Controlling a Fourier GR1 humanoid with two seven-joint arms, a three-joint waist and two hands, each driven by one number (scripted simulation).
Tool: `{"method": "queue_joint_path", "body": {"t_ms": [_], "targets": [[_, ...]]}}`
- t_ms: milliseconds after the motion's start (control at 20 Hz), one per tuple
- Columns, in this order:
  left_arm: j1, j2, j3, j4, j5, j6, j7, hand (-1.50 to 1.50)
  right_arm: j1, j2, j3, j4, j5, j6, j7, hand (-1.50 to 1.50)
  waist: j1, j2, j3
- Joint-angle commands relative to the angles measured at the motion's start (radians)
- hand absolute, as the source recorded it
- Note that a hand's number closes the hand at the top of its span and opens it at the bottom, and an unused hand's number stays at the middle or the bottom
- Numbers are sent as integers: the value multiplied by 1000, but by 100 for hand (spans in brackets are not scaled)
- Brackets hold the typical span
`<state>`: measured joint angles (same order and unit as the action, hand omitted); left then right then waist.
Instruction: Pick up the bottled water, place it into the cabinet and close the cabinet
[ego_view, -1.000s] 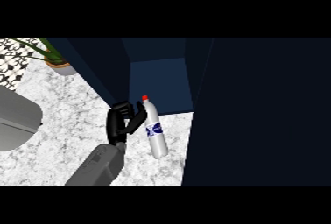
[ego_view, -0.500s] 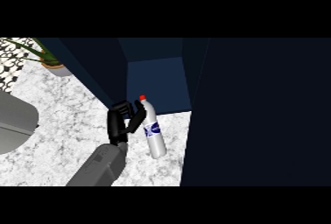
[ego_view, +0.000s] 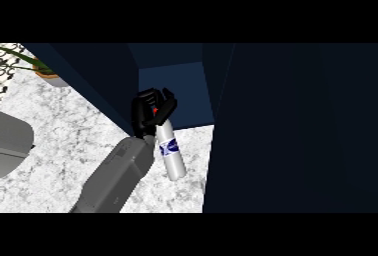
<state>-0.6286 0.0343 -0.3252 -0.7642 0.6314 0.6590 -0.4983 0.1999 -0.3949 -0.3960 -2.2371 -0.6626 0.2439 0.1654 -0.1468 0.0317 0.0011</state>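
Hand: our left hand (ego_view: 150, 112) is passing the bottle's (ego_view: 169, 150) top without holding it.
Bottle: upright on the counter at the cabinet (ego_view: 181, 90) mouth.
Bench (ego_view: 59, 135): below the cabinet opening.

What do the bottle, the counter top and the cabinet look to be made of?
Bottled water: probably plastic, pale and glossy, with a blue label and a red cap. Counter top: looks like polished stone, white with grey speckling. Cabinet: dark blue, flat and matte, perhaps painted wood or laminate; the look leaves it open.
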Motion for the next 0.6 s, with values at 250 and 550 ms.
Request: {"method": "queue_joint_path", "body": {"t_ms": [250, 550], "targets": [[-290, 35, 97, 271, 20, -152, 14, -150, 10, -6, -46, 19, -47, 43, -25, -150, -22, 18, -3], [-349, 27, 141, 401, 17, -177, -69, -150, 30, 7, -46, 3, -47, 50, -26, -150, -21, 23, -4]]}}
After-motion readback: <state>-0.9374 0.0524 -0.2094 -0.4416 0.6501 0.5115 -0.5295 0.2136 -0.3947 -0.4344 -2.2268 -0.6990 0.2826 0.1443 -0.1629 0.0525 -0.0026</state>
